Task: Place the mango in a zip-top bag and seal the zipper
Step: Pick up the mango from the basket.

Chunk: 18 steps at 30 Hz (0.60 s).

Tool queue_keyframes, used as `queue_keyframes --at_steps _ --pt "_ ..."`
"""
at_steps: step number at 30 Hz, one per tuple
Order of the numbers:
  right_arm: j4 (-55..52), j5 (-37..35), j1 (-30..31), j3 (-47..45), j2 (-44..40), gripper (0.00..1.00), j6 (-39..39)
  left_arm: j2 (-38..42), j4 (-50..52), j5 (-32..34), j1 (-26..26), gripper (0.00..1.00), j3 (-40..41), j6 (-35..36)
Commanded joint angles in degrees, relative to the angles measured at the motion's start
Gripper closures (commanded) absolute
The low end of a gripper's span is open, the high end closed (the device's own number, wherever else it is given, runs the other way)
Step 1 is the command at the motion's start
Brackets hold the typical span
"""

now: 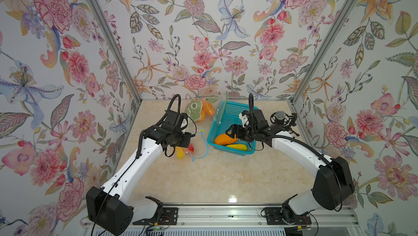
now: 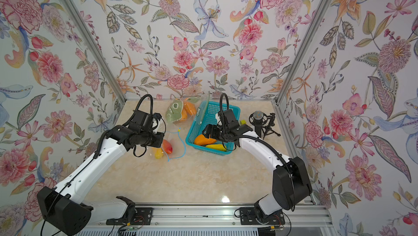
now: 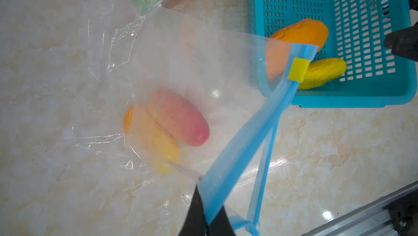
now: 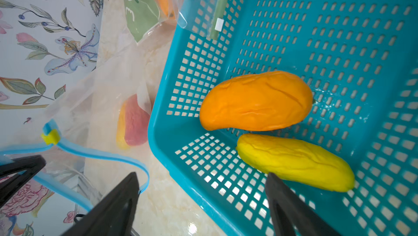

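A clear zip-top bag (image 3: 203, 65) with a blue zipper strip (image 3: 248, 137) and a yellow slider (image 3: 298, 72) lies left of the basket. Its mouth gapes open. Inside it lie a red-pink mango (image 3: 181, 117) and a yellow-orange mango (image 3: 158, 139). My left gripper (image 3: 207, 219) is shut on the blue zipper strip and holds that edge up. In the teal basket (image 1: 211, 130) rest an orange mango (image 4: 255, 101) and a yellow mango (image 4: 294, 162). My right gripper (image 4: 201, 175) hangs open over the basket's rim near both mangoes, with nothing between its fingers.
A second bag with a green print (image 1: 196, 110), holding orange fruit, lies at the back beside the basket. A green-edged bag (image 1: 221, 110) leans on the basket's far-left rim. A microphone on a small stand (image 1: 280, 117) is right of the basket. Flowered walls enclose the table.
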State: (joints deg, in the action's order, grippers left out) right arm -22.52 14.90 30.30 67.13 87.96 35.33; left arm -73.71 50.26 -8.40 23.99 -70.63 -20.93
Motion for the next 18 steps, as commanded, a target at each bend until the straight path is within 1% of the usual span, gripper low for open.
queue_keyframes --at_steps 1,6,8,10,15,18 --pt "-0.13 -3.09 -1.04 -1.1 2.55 0.13 2.56 0.24 -0.24 0.16 -0.59 1.0 -0.19 0.54" --pt "3.58 -2.81 -2.98 -3.59 4.91 0.12 7.04 0.5 -0.68 -0.12 -0.58 1.0 0.27 0.63" --pt "5.85 -1.42 -3.73 -4.54 5.99 0.12 8.64 0.66 -0.68 -0.06 -0.57 1.0 0.38 0.72" --pt "6.48 -1.49 -3.99 -4.01 7.94 0.12 9.08 0.72 -0.78 0.23 -0.61 1.0 0.66 0.8" --pt "10.35 2.01 -4.42 -2.28 13.21 0.11 12.12 0.76 -0.68 0.31 -0.55 1.0 0.8 0.98" --pt "11.14 2.18 -4.07 -0.57 15.61 0.11 12.86 1.11 -0.64 0.57 -0.52 1.0 1.1 0.81"
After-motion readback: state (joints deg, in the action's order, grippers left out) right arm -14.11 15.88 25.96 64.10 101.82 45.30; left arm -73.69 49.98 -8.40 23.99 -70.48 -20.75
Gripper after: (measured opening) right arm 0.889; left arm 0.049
